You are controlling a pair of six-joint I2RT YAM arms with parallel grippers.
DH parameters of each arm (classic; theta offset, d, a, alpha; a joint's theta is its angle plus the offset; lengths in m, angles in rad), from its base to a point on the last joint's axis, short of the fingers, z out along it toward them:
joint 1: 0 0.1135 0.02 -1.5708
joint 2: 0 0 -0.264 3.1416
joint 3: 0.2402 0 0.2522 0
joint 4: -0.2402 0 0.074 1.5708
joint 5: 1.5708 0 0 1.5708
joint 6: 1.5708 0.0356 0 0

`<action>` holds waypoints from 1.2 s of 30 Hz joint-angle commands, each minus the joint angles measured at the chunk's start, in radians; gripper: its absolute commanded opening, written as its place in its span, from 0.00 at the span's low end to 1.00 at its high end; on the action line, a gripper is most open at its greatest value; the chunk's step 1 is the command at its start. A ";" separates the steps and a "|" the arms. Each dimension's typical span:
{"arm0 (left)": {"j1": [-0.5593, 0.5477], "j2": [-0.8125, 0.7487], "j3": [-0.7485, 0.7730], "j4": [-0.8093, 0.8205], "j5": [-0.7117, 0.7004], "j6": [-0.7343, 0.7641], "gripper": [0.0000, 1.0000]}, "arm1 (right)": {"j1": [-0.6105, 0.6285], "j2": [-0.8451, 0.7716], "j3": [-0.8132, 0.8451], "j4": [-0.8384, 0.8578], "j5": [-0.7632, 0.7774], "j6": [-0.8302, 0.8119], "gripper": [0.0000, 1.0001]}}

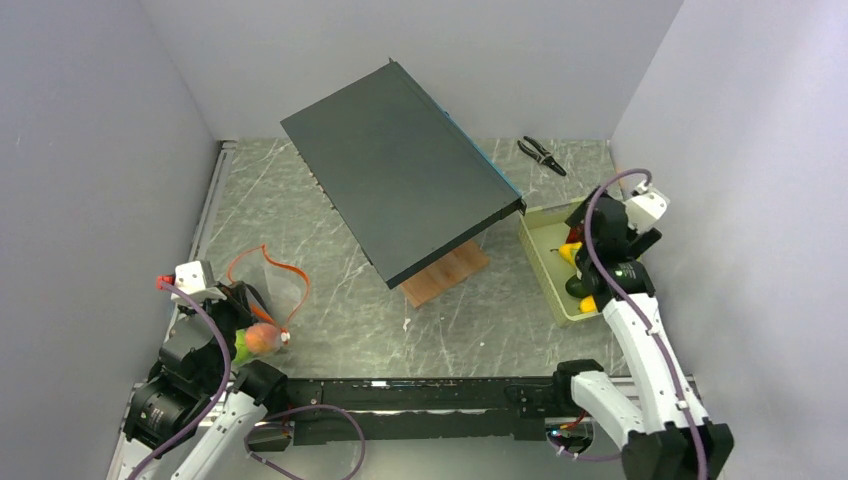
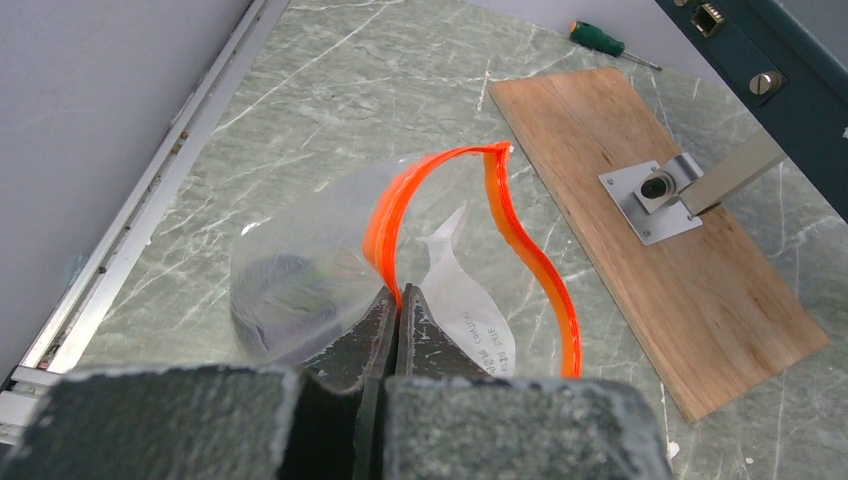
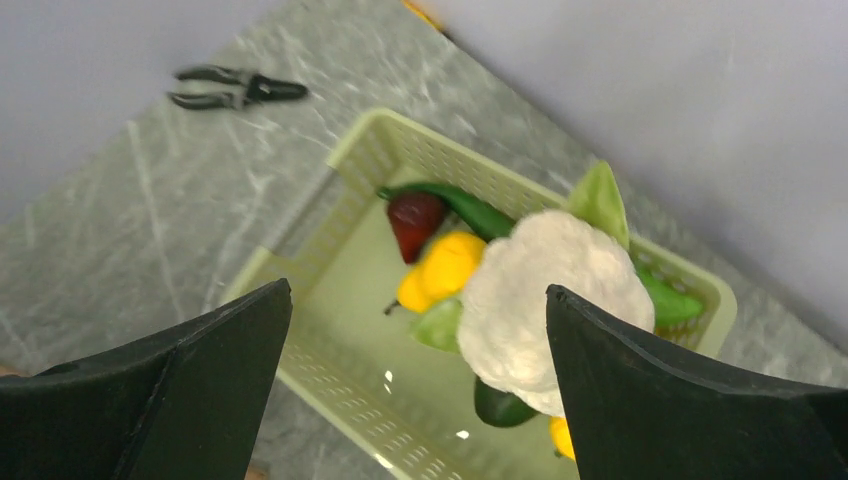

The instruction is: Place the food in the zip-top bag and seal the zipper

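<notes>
Left wrist view: left gripper [image 2: 398, 297] clamps the zipper [image 2: 522, 243]; right wrist view: right gripper [image 3: 417, 290] gapes wide above the cauliflower [image 3: 548, 288].

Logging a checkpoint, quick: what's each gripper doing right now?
Left gripper: shut on the zipper of the zip-top bag.
Right gripper: open, empty, above the food in the tray.

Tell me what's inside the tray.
In the tray: a cauliflower, a red piece, yellow pieces and a long green vegetable. The cauliflower covers whatever lies beneath it.
</notes>
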 commanded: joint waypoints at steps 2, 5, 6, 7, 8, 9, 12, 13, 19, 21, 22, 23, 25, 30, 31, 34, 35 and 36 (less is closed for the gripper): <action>-0.007 0.010 0.008 0.014 -0.018 -0.015 0.00 | -0.250 -0.006 -0.055 -0.094 -0.342 0.192 0.99; -0.007 0.014 0.008 0.017 -0.015 -0.013 0.00 | -0.314 -0.014 -0.101 -0.124 -0.358 0.236 0.99; -0.007 0.014 0.008 0.016 -0.015 -0.013 0.00 | -0.325 -0.020 -0.115 -0.137 -0.345 0.248 0.99; -0.008 0.012 0.008 0.016 -0.014 -0.013 0.00 | -0.330 -0.031 -0.132 -0.150 -0.317 0.266 0.99; -0.008 0.010 0.008 0.017 -0.012 -0.011 0.00 | -0.331 -0.043 -0.149 -0.160 -0.282 0.280 0.99; -0.008 0.007 0.007 0.020 -0.011 -0.010 0.00 | -0.333 -0.059 -0.166 -0.167 -0.247 0.294 0.99; -0.007 -0.002 0.002 0.027 -0.006 -0.005 0.00 | -0.352 -0.085 -0.191 -0.204 -0.163 0.345 0.99; -0.008 -0.004 0.002 0.030 -0.003 -0.004 0.00 | -0.365 -0.092 -0.199 -0.207 -0.155 0.350 0.99; -0.008 0.031 0.005 0.031 0.017 0.003 0.00 | -0.447 -0.086 -0.251 -0.132 -0.235 0.326 0.99; -0.009 0.036 0.008 0.023 0.013 -0.001 0.00 | -0.492 -0.058 -0.277 -0.077 -0.315 0.294 0.99; -0.008 0.034 0.008 0.022 0.009 -0.003 0.00 | -0.511 -0.043 -0.288 -0.051 -0.354 0.277 0.99; -0.009 0.029 0.007 0.023 0.007 -0.005 0.00 | -0.522 -0.023 -0.297 -0.024 -0.394 0.259 0.99; -0.009 0.018 0.004 0.027 0.003 -0.004 0.00 | -0.525 0.003 -0.304 0.033 -0.469 0.182 0.99; -0.009 0.018 0.005 0.022 -0.005 -0.009 0.00 | -0.517 0.063 -0.287 0.168 -0.754 0.074 0.99; -0.009 0.021 0.005 0.022 -0.004 -0.009 0.00 | -0.510 0.075 -0.286 0.202 -0.834 0.067 0.99; -0.010 0.028 0.007 0.022 -0.003 -0.009 0.00 | -0.466 0.112 -0.267 0.268 -1.001 0.045 0.97; -0.009 0.028 0.007 0.020 -0.003 -0.009 0.00 | -0.440 0.115 -0.246 0.253 -1.007 0.041 0.97; -0.009 0.029 0.008 0.018 -0.005 -0.011 0.00 | -0.411 0.113 -0.227 0.238 -1.006 0.035 0.98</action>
